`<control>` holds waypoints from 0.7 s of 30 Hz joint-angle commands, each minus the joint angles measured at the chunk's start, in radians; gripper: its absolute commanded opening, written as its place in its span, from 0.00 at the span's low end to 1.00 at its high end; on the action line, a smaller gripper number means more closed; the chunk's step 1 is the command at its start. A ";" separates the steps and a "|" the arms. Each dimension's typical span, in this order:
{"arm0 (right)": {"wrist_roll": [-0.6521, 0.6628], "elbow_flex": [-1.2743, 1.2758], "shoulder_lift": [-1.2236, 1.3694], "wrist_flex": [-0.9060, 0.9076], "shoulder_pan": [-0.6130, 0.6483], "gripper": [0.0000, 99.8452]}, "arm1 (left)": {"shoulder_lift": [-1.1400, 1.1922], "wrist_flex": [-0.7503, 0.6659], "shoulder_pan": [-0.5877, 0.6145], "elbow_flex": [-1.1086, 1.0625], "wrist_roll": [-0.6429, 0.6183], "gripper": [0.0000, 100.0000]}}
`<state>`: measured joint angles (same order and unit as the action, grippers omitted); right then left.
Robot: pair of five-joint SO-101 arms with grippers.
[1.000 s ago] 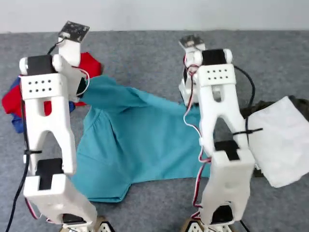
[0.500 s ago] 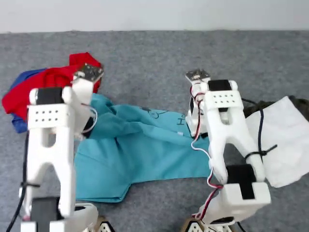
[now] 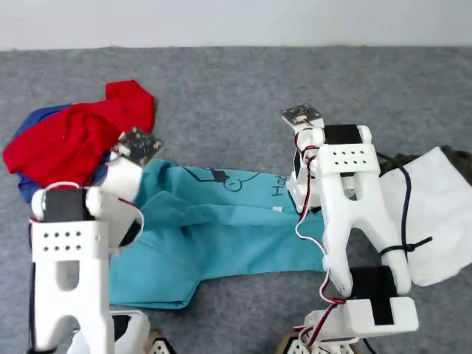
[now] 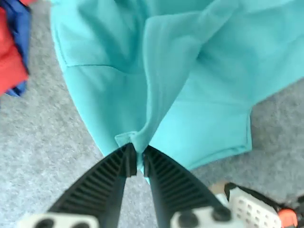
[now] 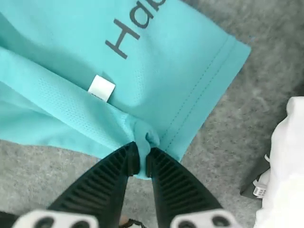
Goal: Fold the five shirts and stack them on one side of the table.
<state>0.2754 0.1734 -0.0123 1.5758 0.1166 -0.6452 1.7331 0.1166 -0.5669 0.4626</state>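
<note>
The left claw (image 4: 136, 164) and right claw (image 5: 142, 160) each pinch the teal shirt (image 3: 228, 236) mid-fold; next, I reckon, that edge wants laying flat

Cannot see most of the blue shirt (image 3: 26, 190), buried under the red shirt (image 3: 74, 140), nor the edge-cropped part of the white shirt (image 3: 435, 214).

the left arm (image 3: 68, 243) rises from the table's base-side edge near the left corner, and the right arm (image 3: 352, 193) stands right of the middle, both bent forward. the left gripper (image 4: 135, 160) and right gripper (image 5: 142, 160) each pinch a fold of the teal shirt (image 4: 199, 71).
</note>
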 commanded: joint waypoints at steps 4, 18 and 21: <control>0.023 0.043 -0.054 0.022 -0.010 0.01 | -0.084 0.025 0.038 -0.073 0.025 0.01; 0.058 0.086 -0.048 0.031 -0.012 0.01 | -0.170 0.025 0.143 -0.139 0.130 0.01; 0.058 0.097 -0.048 0.025 -0.012 0.01 | -0.170 0.025 0.092 -0.139 0.130 0.01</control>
<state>0.3199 0.2654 -0.0184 1.6034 0.1166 -0.7986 1.7346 0.2501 -0.7096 0.5808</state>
